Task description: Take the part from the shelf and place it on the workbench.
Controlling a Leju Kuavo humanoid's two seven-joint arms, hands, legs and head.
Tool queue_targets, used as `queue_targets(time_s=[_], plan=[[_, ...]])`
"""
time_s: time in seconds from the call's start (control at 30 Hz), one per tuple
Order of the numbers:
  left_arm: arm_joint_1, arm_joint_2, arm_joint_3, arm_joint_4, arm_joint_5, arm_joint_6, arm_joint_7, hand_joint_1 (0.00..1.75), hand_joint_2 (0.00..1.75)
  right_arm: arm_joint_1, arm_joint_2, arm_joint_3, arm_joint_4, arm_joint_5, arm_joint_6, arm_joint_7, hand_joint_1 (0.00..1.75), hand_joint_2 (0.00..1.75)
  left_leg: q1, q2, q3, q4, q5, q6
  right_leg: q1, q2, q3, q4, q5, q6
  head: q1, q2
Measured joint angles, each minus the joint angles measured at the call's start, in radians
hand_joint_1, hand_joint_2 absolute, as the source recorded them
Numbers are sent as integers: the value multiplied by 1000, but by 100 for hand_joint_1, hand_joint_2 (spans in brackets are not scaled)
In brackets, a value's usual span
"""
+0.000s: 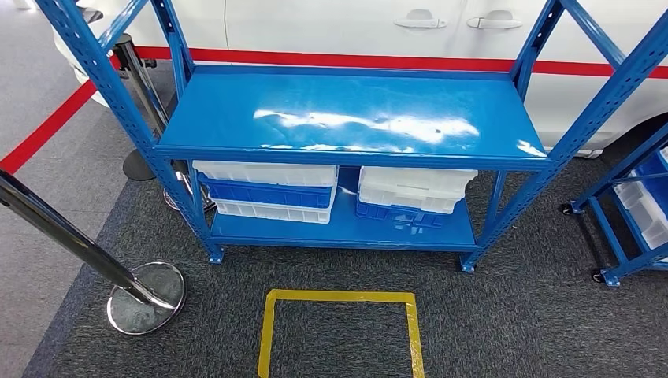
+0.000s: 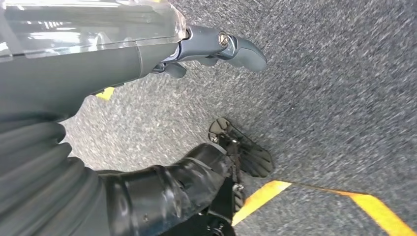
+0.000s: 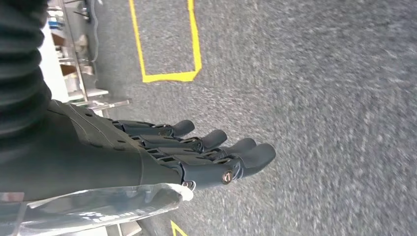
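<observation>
A blue metal shelf (image 1: 346, 118) stands straight ahead in the head view, its glossy top board catching the light. On its lower board sit two stacks of white and blue bins, one on the left (image 1: 268, 193) and one on the right (image 1: 413, 193); what is inside them is hidden. My left hand (image 2: 211, 46) hangs above grey carpet with its thumb stretched out and nothing in it. My right hand (image 3: 196, 152) also hangs over the carpet, fingers straight and apart, holding nothing.
A yellow tape square (image 1: 339, 298) marks the carpet in front of the shelf. A chrome stanchion (image 1: 146, 298) leans in at the left. A white car (image 1: 354, 27) is behind the shelf, and another blue cart (image 1: 638, 205) stands at the right.
</observation>
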State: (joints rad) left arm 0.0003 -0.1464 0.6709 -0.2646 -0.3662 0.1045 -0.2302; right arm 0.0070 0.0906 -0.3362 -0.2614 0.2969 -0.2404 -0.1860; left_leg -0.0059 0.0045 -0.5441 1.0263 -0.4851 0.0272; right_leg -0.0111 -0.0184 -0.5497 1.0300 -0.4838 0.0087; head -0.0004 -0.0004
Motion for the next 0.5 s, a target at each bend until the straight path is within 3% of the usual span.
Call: queue_targets(time_s=[0.07,0.13,0.2,0.27,0.5], plan=[[12,11,-53,-10,31,-9,19,0,175,10,-6,26,-8,-25,20,15,0,175,0,0,0,0,0,0,0,0,0,0,0,0,0,0],[24,22,-105,-19,61,-17,38,0,175,20,-12,51,-17,-49,40,31,0,87,0,0,-1,0,0,0,0,0,0,0,0,0,0,0],[36,32,-156,-28,90,-25,55,0,87,30,-18,75,-25,-72,59,45,0,0,0,0,-1,0,0,0,0,0,0,0,0,0,0,0],[47,43,-204,-36,119,-32,73,0,0,39,-25,99,-34,-96,78,60,0,0,0,0,-1,0,0,0,0,0,0,0,0,0,0,0],[85,74,-365,-64,217,-60,133,0,0,69,-45,179,-60,-175,142,109,0,0,0,0,-1,0,0,0,0,0,0,0,-1,-1,0,0]])
